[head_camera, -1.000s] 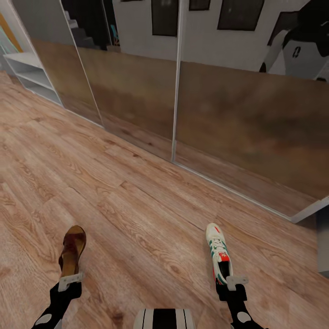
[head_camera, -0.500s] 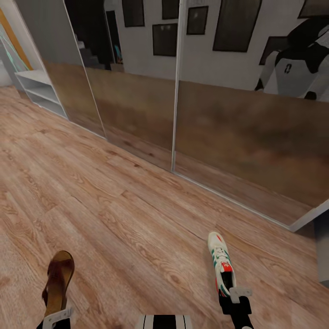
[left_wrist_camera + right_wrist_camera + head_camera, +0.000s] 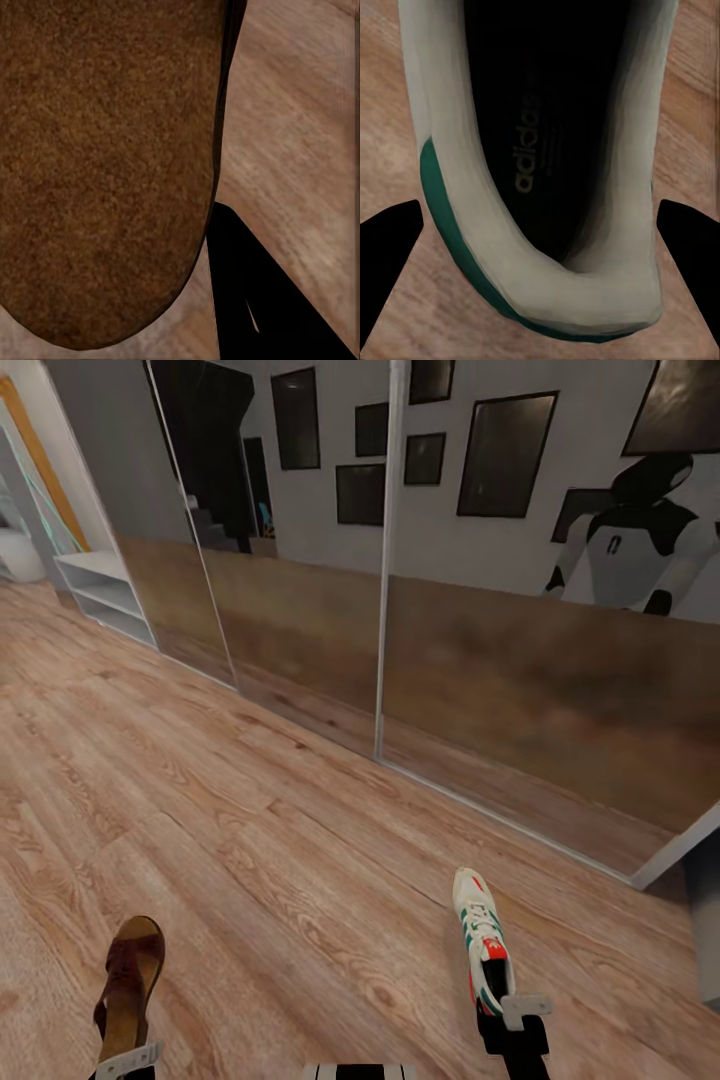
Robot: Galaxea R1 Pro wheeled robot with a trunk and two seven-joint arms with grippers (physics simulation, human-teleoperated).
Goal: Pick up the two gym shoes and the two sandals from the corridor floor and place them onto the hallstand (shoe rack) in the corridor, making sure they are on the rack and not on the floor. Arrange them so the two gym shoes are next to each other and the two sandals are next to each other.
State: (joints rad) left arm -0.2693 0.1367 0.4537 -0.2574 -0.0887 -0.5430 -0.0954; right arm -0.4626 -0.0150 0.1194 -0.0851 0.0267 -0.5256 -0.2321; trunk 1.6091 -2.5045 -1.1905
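Head view: the whole picture has tilted up over the last second, so the camera has moved, not the things; more of the grey wall with its dark picture frames [image 3: 505, 452] now shows in the mirrored sliding doors [image 3: 300, 570], and the arms sit lower at the frame's bottom edge. The left gripper [image 3: 127, 1062] holds a dark brown leather strap sandal with a tan footbed [image 3: 130, 985] by its heel end, and the right gripper [image 3: 524, 1010] holds a cream-white lace-up gym shoe with green stripes and a red-orange tongue label [image 3: 483, 952] by its heel; both shoes stand out ahead of the robot above the light brown wood-plank corridor floor [image 3: 300, 840].

The left wrist view shows the sandal's brown surface [image 3: 105, 165] close up beside one dark finger; the right wrist view looks into the sneaker's opening [image 3: 540, 172] with a dark finger at each side, closed on the heel as far as I can judge.

A light-grey unit with open shelves [image 3: 105, 595] stands at the far left of the floor, beside the doors; its visible shelves look bare. It may be the rack, so this looks like the carry toward it, with nothing placed yet.
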